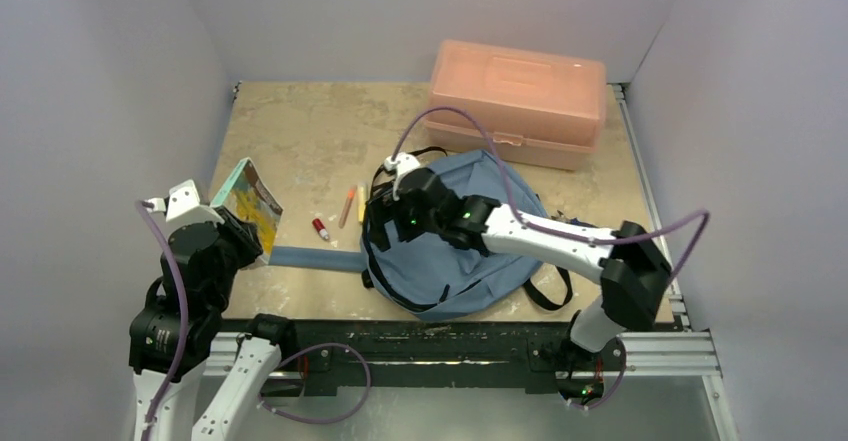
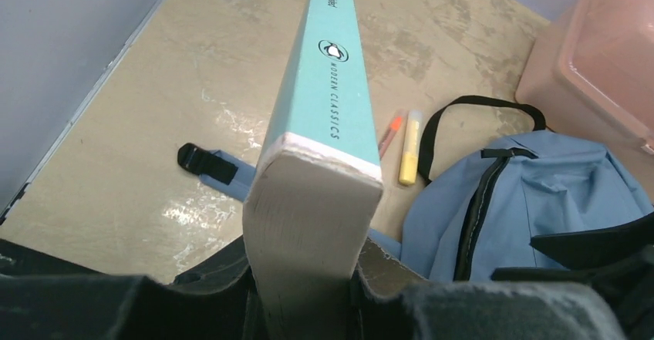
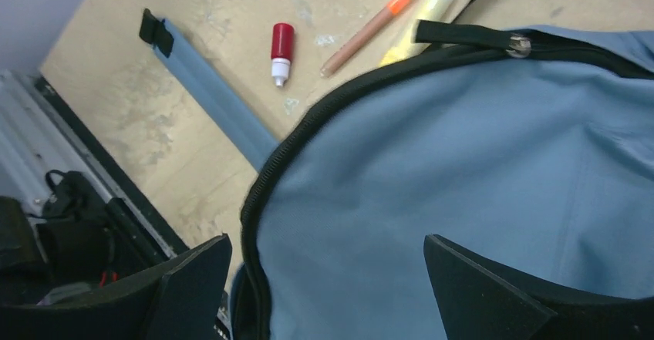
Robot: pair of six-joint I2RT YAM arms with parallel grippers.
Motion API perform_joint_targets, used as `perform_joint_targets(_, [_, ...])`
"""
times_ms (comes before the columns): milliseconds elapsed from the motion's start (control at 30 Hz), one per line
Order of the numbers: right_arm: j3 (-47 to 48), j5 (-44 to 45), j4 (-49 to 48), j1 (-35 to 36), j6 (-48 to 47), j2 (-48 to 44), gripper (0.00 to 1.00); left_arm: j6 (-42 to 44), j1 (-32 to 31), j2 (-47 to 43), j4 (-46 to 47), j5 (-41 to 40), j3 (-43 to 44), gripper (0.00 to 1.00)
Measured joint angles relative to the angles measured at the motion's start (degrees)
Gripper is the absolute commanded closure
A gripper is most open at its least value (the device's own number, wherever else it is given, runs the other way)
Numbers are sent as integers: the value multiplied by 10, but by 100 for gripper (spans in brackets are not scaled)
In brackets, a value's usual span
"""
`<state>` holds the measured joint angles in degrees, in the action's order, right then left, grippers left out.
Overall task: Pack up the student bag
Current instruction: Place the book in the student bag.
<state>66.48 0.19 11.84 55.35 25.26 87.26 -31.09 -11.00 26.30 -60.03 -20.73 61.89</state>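
The blue-grey student bag (image 1: 470,261) lies flat near the table's front middle, its dark zipper running along the left edge (image 3: 324,116); it also shows in the left wrist view (image 2: 540,201). My left gripper (image 1: 232,233) is shut on a thick teal-spined book (image 1: 250,199), held on edge above the table at the left; the book's spine and page edge fill the left wrist view (image 2: 328,124). My right gripper (image 1: 385,211) is open and hovers over the bag's left part, its fingers (image 3: 193,278) straddling the zipper edge and fabric.
A salmon-pink plastic box (image 1: 518,101) stands at the back right. An orange pen (image 1: 347,204), a yellow marker (image 1: 361,201) and a small red bottle (image 1: 321,229) lie left of the bag. A blue shoulder strap (image 1: 315,258) stretches left along the table.
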Motion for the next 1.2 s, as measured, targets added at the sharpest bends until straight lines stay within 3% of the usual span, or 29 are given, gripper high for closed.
perform_joint_targets(267, [147, 185, 59, 110, 7, 150, 1, -13, 0, 2, -23, -6, -12, 100])
perform_joint_targets(367, [196, 250, 89, 128, 10, 187, 11, -14, 0, 2, -23, 0, -21, 100])
perform_joint_targets(433, [220, 291, 110, 134, 13, 208, 23, -15, 0, 2, -23, 5, -26, 100])
perform_joint_targets(667, [209, 353, 146, 140, 9, 207, 97, -14, 0, 3, -26, 31, -28, 100])
perform_joint_targets(733, [203, 354, 148, 138, 2, 196, 100, -14, 0, 7, -26, 42, -28, 100])
perform_joint_targets(933, [185, 280, 148, 106, -29, 132, 100, -14, 0, 30, -13, 118, -28, 100])
perform_joint_targets(1200, [125, -34, 115, -89, -43, 20, 100, -83, 0, 91, 63, 349, -37, 100])
